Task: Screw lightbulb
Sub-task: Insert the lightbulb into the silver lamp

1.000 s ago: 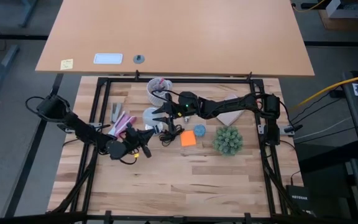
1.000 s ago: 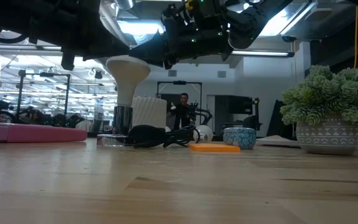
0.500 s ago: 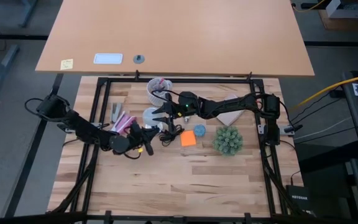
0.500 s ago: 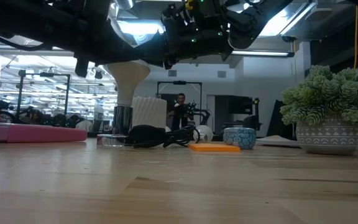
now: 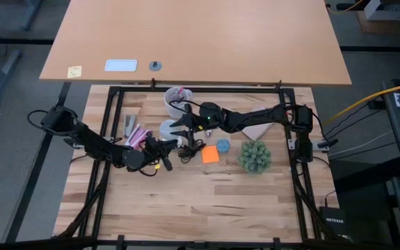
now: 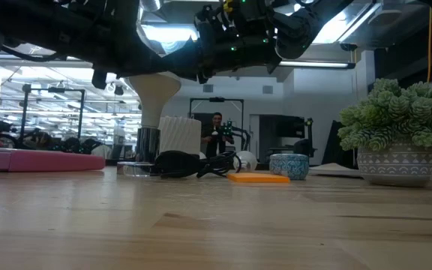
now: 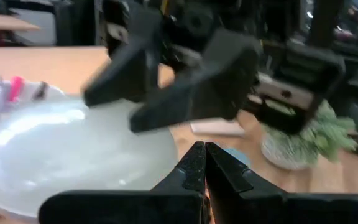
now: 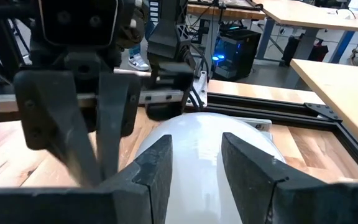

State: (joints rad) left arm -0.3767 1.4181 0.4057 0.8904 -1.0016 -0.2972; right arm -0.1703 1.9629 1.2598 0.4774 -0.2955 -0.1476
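The white frosted lightbulb (image 5: 168,130) stands upright, dome up (image 6: 153,84), its narrow base in the shiny socket (image 6: 147,142). My right gripper (image 5: 180,128) is open at the dome's right side. In its wrist view its two fingers (image 8: 157,163) stand apart, with the dome (image 8: 197,140) just beyond them. My left gripper (image 5: 162,148) is shut and empty, near-left of the bulb. Its closed fingertips (image 7: 202,163) point past the dome (image 7: 67,155). My right gripper reaches the bulb's dome level from the table's right side. I cannot tell whether its fingertips touch the dome.
A pale cup of pens (image 5: 176,98) stands behind the bulb, and pink items (image 5: 136,139) lie to its left. A black cord (image 5: 190,148), an orange sticky note (image 5: 210,154), a small blue bowl (image 5: 223,145) and a potted plant (image 5: 254,156) lie to the right. A person (image 6: 216,131) stands in the room behind.
My left gripper has gone toward the table's far edge and a little right, toward the bulb, staying shut. The right gripper and the bulb have kept still.
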